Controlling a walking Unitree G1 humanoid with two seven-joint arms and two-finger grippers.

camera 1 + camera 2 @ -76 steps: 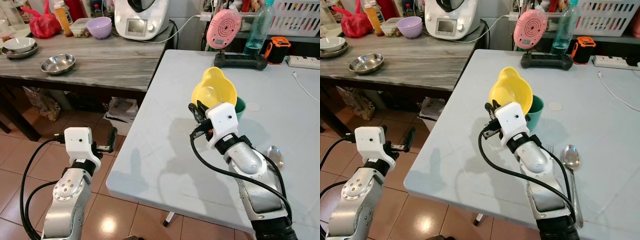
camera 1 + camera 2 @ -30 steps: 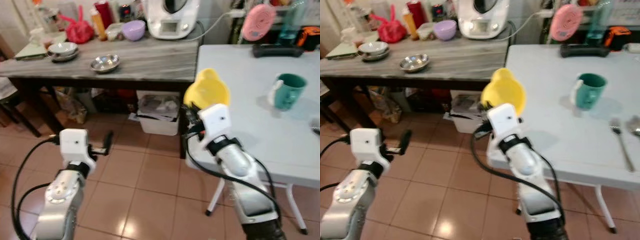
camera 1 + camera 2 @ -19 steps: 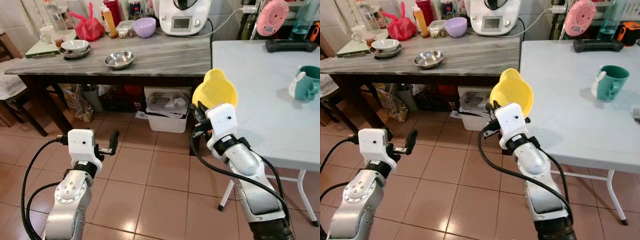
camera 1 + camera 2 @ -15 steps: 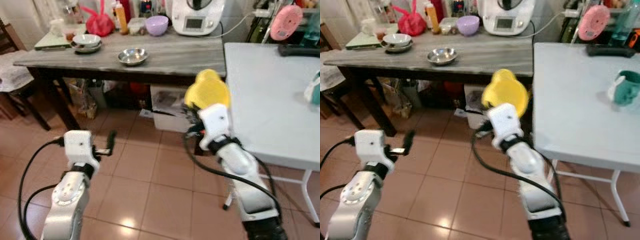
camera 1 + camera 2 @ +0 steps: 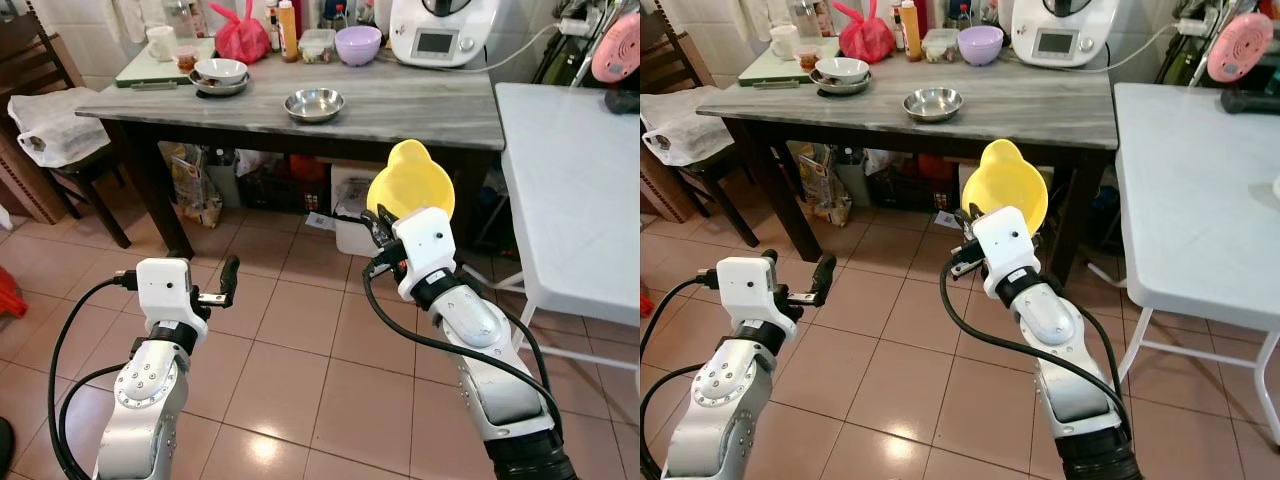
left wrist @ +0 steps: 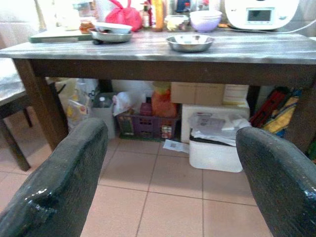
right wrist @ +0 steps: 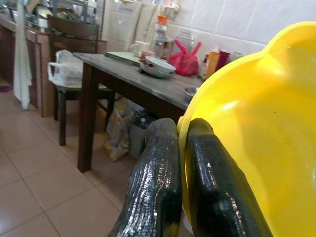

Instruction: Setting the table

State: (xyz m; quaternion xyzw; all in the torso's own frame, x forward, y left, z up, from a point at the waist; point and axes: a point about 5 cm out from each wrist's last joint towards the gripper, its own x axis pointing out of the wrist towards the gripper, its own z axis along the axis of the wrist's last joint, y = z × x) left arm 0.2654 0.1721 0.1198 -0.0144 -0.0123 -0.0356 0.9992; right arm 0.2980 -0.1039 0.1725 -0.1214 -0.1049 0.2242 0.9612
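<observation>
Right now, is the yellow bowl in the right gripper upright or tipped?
Tipped. The right gripper pinches the yellow bowl's rim, holding it on edge above the floor, its hollow facing sideways.

A glossy yellow bowl (image 5: 410, 181) with a spout is tilting on edge above the tiled floor, its rim pinched

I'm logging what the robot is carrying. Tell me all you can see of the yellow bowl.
The yellow bowl is plain, glossy and plastic-looking, with a small rounded tab on its rim at the top. It looks empty. It is held up on edge, its hollow facing the camera, over the tiled floor in front of the dark wooden table. The right gripper pinches its rim, jaws shut on either side of the wall. Nothing else touches it.
</observation>
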